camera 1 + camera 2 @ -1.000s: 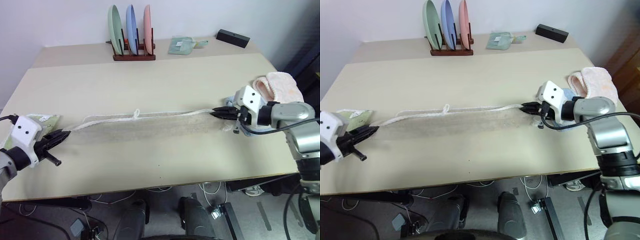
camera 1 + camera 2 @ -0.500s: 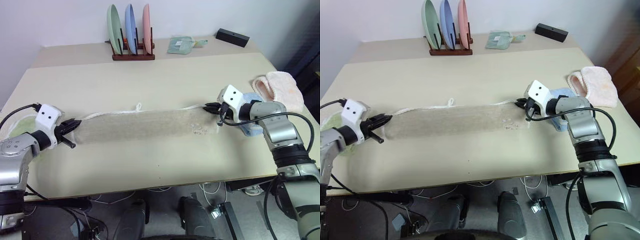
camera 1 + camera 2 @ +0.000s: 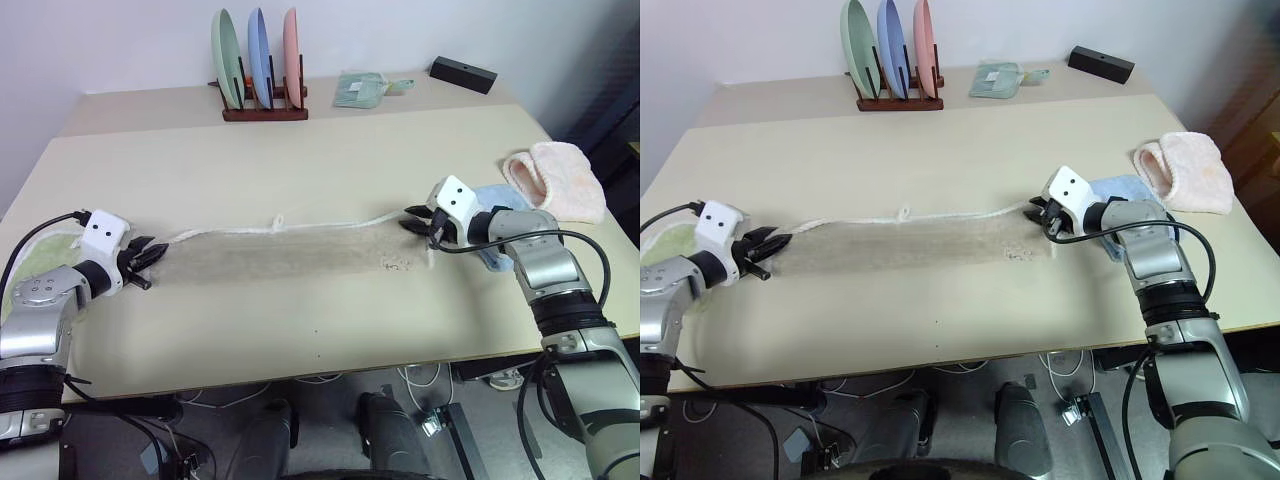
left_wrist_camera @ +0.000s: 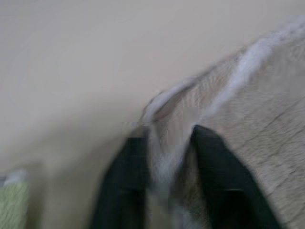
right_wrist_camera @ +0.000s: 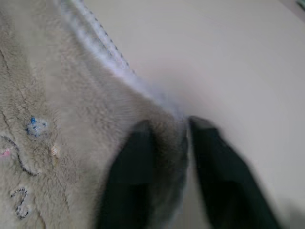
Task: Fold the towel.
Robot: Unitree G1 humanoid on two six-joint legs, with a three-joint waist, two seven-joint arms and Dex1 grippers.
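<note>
Table (image 3: 330,150) bears plate rack (image 3: 262,62), pink cloth (image 3: 560,177); both pincers parted around towel (image 3: 280,250) corners.

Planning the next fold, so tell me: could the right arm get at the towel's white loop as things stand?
Probably yes. The loop lies on the towel's far edge, midway along, with bare table around it. The right gripper sits at the towel's end, nothing between.

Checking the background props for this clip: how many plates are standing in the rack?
3, upright side by side in the wooden rack at the table's far edge: green plate leftmost, blue plate in the middle, pink plate rightmost. None looks hidden.
</note>
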